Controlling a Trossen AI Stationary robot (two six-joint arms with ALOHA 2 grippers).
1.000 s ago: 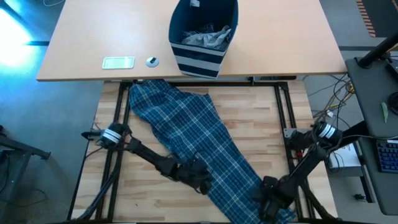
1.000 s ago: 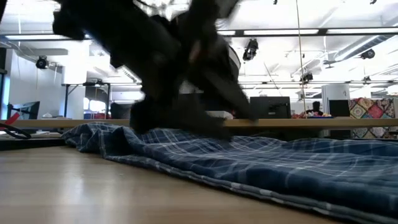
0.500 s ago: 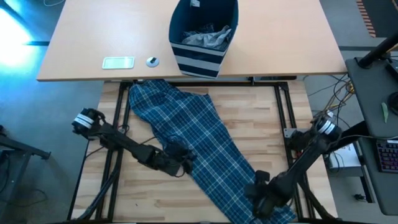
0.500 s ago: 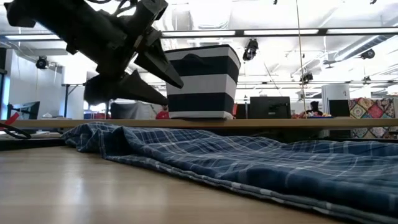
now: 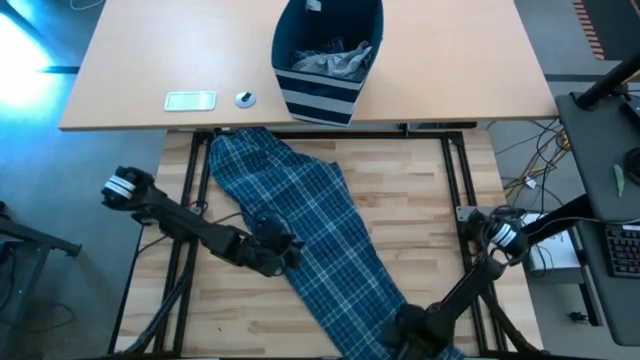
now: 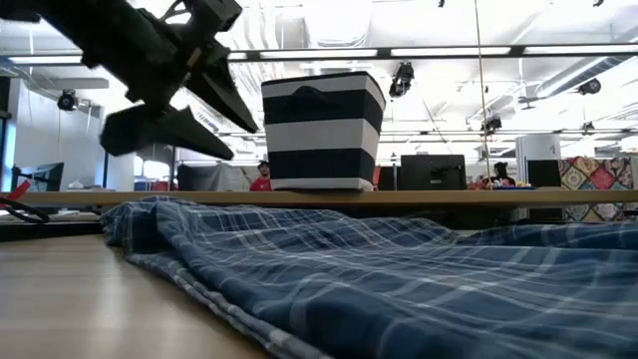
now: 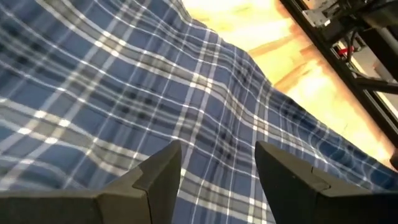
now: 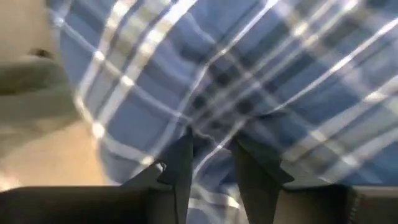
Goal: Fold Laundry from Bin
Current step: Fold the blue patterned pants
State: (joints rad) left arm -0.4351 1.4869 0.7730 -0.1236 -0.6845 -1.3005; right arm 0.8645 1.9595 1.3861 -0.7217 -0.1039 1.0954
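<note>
You're mid-spread on the plaid trousers [image 5: 320, 235]; right gripper [image 8: 211, 163] pinching its hem; left gripper [image 7: 217, 163] released just above the cloth; next, grip the edge under it.

Bright, even overhead light; ceiling strip lamps [image 6: 439, 52] glare white in the low view. Blue glow spills at the high view's left edge. The right wrist view is blurred; the plaid cloth [image 8: 261, 81] smears.
</note>
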